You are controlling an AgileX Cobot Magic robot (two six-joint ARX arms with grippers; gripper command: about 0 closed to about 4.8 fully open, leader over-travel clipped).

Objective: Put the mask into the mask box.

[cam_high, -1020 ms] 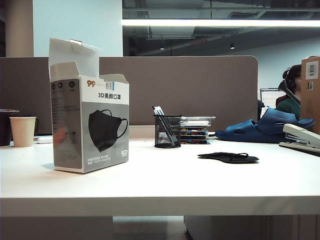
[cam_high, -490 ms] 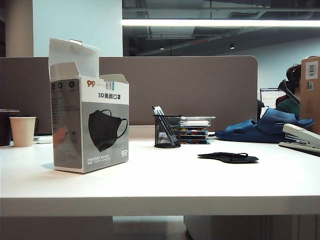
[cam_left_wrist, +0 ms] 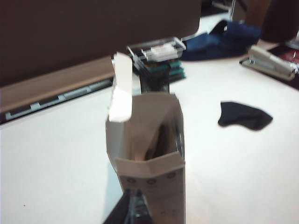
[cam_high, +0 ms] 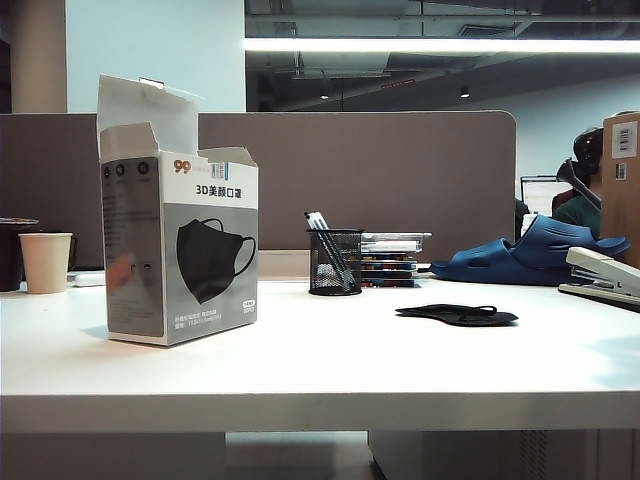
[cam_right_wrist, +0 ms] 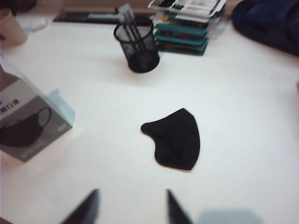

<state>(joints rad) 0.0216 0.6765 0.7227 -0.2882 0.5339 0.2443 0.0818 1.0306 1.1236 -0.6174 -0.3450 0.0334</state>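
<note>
The mask box (cam_high: 180, 250) stands upright on the left of the white table (cam_high: 320, 370), top flaps open. The black mask (cam_high: 458, 315) lies flat on the table to the right of the middle. Neither arm shows in the exterior view. In the left wrist view my left gripper (cam_left_wrist: 134, 191) is shut and empty, well short of the mask box (cam_left_wrist: 149, 149), whose open top faces the camera; the mask (cam_left_wrist: 244, 115) lies off to one side. In the right wrist view my right gripper (cam_right_wrist: 131, 190) is open and empty, above the table a little short of the mask (cam_right_wrist: 176, 138).
A black mesh pen holder (cam_high: 334, 262) and a stack of flat boxes (cam_high: 390, 262) stand at the back centre. A blue slipper (cam_high: 530, 255), a stapler (cam_high: 605, 275) and a brown cardboard box (cam_high: 621, 180) are at the right. A paper cup (cam_high: 46, 262) stands far left.
</note>
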